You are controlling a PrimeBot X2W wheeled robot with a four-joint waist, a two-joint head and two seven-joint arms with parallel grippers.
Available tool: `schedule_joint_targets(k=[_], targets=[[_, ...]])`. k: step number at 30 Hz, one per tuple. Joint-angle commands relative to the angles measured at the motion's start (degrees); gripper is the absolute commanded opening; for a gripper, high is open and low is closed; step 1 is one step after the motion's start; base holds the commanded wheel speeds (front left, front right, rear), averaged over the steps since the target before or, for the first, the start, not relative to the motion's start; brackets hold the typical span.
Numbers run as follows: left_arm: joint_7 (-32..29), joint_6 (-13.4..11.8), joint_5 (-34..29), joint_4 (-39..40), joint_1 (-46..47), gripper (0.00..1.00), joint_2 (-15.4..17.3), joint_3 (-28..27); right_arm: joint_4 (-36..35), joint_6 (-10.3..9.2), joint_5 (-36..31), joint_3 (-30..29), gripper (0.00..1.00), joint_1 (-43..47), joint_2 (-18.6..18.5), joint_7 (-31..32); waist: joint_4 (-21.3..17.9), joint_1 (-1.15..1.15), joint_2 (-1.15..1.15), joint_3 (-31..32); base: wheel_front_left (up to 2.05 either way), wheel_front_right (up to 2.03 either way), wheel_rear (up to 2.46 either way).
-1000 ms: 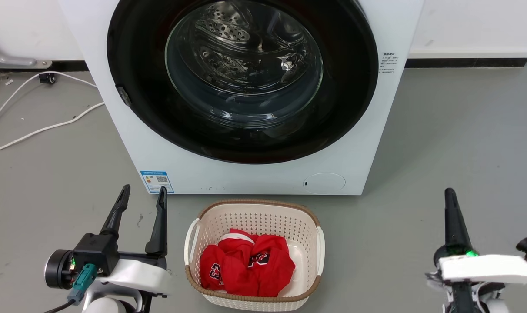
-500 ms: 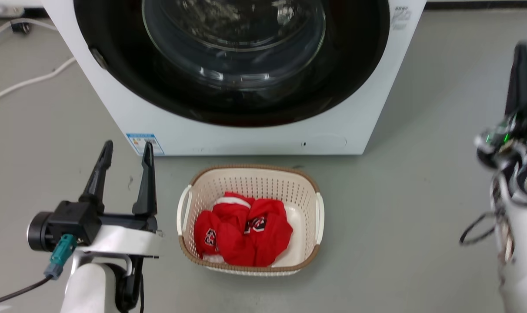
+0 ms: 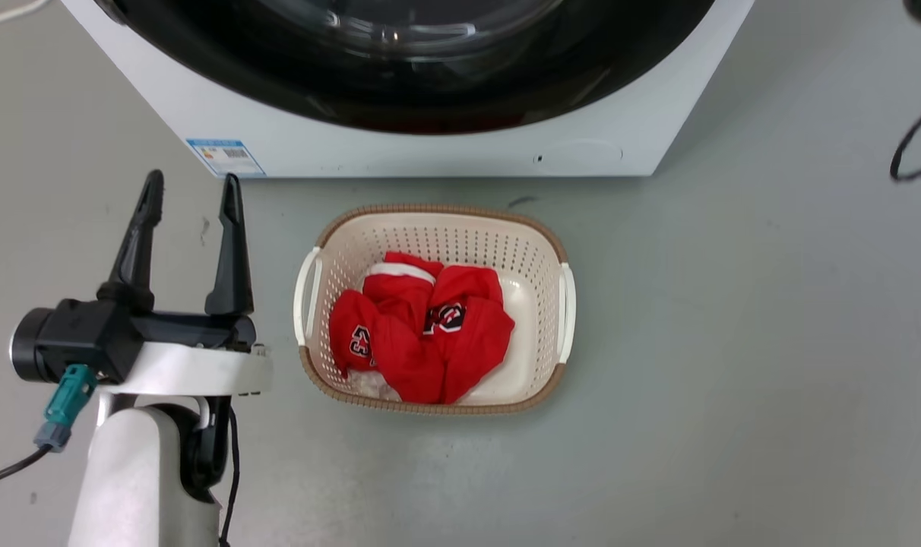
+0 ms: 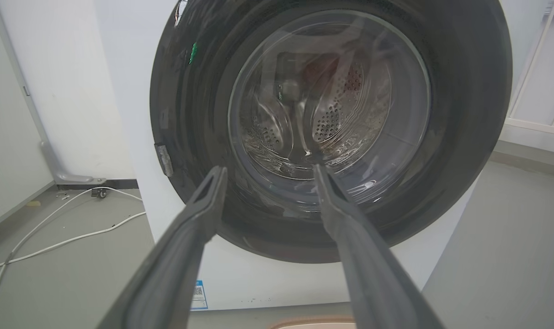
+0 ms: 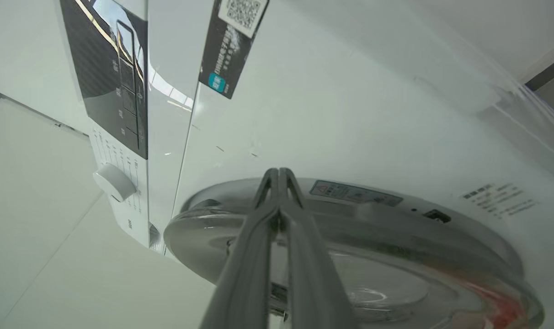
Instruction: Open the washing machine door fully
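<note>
I see the washing machine door (image 3: 400, 91) at the far edge of my head view, black rim standing out from the white washing machine (image 3: 430, 156), open. The left wrist view has the washing machine door (image 4: 332, 105) head-on, with a clear glass bowl centre and a steel drum behind it.

My left end effector (image 3: 193, 182) hangs over the floor (image 3: 734, 342) at near left. It's released, fingers spread and pointing at the machine, grasping nothing, apart from the door. In its own view the left end effector (image 4: 268, 169) frames the lower part of the glass.

My right end effector (image 5: 278, 172) is clenched, fingers pressed together with nothing between them. The tips lie over the rim of the washing machine door (image 5: 396, 237), seen edge-on. I can't tell if they touch it. A control dial (image 5: 114, 183) sits on the machine's panel beyond.

The basket (image 3: 430, 216) is on the floor just in front of the machine, with red clothes (image 3: 422, 334) inside.
</note>
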State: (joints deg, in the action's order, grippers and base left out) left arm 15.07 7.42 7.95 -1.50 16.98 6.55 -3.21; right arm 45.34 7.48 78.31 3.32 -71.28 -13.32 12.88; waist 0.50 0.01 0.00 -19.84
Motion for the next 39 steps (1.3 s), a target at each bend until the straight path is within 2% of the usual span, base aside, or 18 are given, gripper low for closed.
schedule_joint_targets(k=[1, 10, 16, 22, 31, 39], targets=[[0.1, 0.1, 0.4, 0.3, 1.2, 1.00, 0.3, -0.2, 2.6, 0.02, -1.7, 1.2, 0.00, -3.3, 0.6, 1.4, 0.0, -0.01, 0.00, -2.3, 0.00, 0.00, 0.00], [0.1, 0.1, 0.7, 1.6, 4.2, 1.00, 0.5, 0.6, 15.4, 0.02, -11.0, 7.0, 0.00, -18.3, 3.3, 7.8, 0.8, -0.01, 0.00, -7.4, 0.00, 0.00, 0.00], [0.1, 0.1, 0.9, 2.0, 5.4, 1.00, 0.7, 1.6, 22.0, -0.02, -14.0, 7.5, 0.00, -23.9, 4.2, 8.8, 1.2, -0.01, 0.00, -9.2, 0.00, 0.00, 0.00], [0.1, 0.1, 1.0, 1.6, 5.9, 1.00, 0.7, 2.0, 26.2, 0.02, -15.3, 8.2, 0.00, -26.9, 5.7, 13.3, 1.3, -0.01, 0.00, -10.1, 0.00, 0.00, 0.00], [0.1, 0.1, 1.2, 0.5, 5.2, 1.00, 0.4, 2.7, 25.0, 0.02, -13.8, 8.4, 0.00, -24.8, 6.8, 23.7, 1.1, -0.01, 0.00, -7.8, 0.00, 0.00, 0.00], [0.1, 0.1, 1.0, -1.4, 2.5, 1.00, 0.2, 3.0, 17.4, 0.02, -10.8, 9.3, 0.00, -15.0, 8.5, 33.3, 0.4, -0.01, 0.00, -2.0, 0.00, 0.00, 0.00]])
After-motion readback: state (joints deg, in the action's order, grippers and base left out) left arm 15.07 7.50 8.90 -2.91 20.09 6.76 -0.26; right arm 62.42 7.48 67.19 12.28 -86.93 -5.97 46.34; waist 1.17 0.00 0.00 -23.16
